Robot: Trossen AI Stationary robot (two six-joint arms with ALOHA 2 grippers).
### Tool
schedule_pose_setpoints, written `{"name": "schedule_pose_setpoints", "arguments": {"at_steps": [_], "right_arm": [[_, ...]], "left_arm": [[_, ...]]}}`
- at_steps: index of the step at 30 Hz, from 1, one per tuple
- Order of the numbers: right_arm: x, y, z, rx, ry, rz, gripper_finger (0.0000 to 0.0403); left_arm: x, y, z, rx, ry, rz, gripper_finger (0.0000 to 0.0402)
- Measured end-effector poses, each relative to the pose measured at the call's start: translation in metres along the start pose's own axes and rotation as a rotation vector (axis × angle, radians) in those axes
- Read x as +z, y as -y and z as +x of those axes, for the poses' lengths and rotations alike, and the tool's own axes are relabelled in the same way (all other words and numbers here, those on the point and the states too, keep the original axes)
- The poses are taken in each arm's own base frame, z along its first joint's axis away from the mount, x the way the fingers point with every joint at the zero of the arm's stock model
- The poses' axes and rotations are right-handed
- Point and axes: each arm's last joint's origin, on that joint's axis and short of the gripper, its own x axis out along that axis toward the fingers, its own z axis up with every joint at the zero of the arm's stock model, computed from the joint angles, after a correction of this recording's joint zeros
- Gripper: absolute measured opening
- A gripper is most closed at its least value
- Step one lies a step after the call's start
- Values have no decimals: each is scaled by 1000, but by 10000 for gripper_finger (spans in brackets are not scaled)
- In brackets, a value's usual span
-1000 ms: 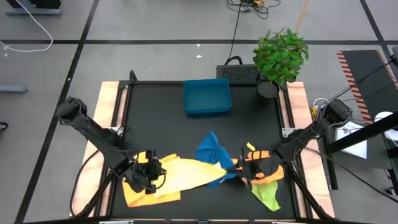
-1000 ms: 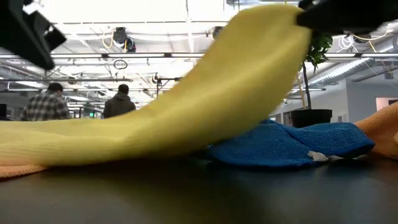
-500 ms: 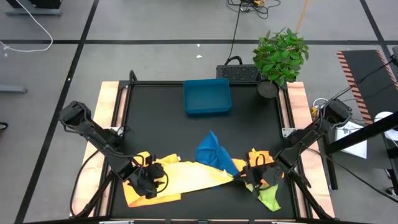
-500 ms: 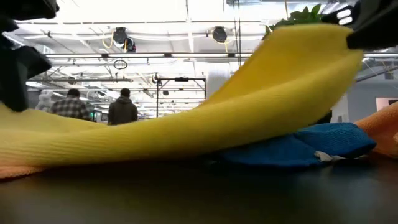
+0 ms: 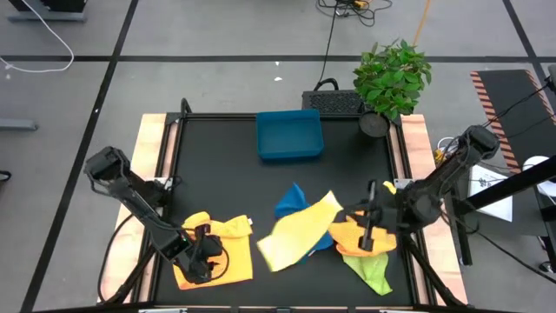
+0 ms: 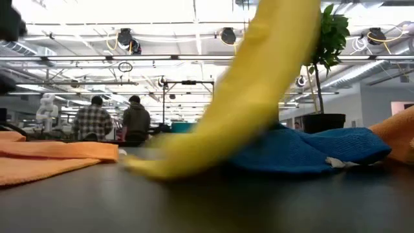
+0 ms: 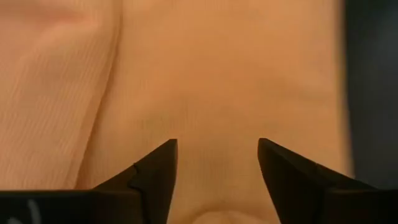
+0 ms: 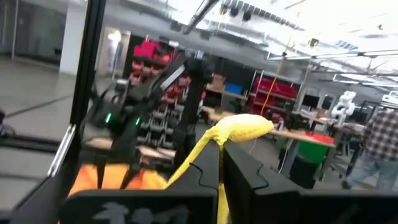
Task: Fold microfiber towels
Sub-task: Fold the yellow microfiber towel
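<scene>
The left gripper's fingers stood parted with nothing between them, hovering just above the orange-yellow towel at the table's near left corner; that towel lay flat and spread under them. The left gripper therefore had cloth directly beneath it, but no hold on it.

Moving right, the pale yellow towel hung as a slanted sheet across the middle of the black table. Its long axis ran from a low end near the table's front up toward the right arm, and it draped over part of the blue towel. The right gripper was pinched closed on the yellow towel's upper corner, holding it raised, so the right arm was plainly the nearer one to this cloth, and its free low end lay toward the left arm.

Further right, another orange towel and a lime green towel sat bunched below that gripper. The blue tray stood well apart at the back. No readable writing or brand showed anywhere.
</scene>
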Motion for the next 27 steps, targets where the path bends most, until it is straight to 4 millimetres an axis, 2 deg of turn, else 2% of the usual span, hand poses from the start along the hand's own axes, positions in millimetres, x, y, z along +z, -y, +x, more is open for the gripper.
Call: {"name": "schedule_pose_setpoints", "arguments": {"at_steps": [4, 8, 11, 14, 17, 21, 24, 27], "right_arm": [[3, 4, -2, -3, 7, 8, 0], [1, 2, -1, 6, -6, -4, 0], [-1, 0, -1, 9, -11, -11, 0], [-1, 0, -1, 10, -12, -12, 0], [-1, 0, -1, 10, -11, -10, 0], [-2, 0, -1, 12, -15, -13, 0], [-3, -1, -1, 16, -23, -19, 0], [-4, -1, -1, 20, -29, -27, 0]], "left_arm": [[-1, -5, 21, 58, -120, -32, 187], [1, -18, 20, 173, -169, -92, 158], [-2, -43, 3, 359, -191, -136, 137], [-4, -67, -23, 541, -217, -253, 117], [-4, -82, -46, 642, -196, -356, 101], [2, -80, -61, 516, -60, -348, 96], [18, -62, -62, 293, 153, -262, 102], [40, -36, -64, 75, 375, -86, 118]]}}
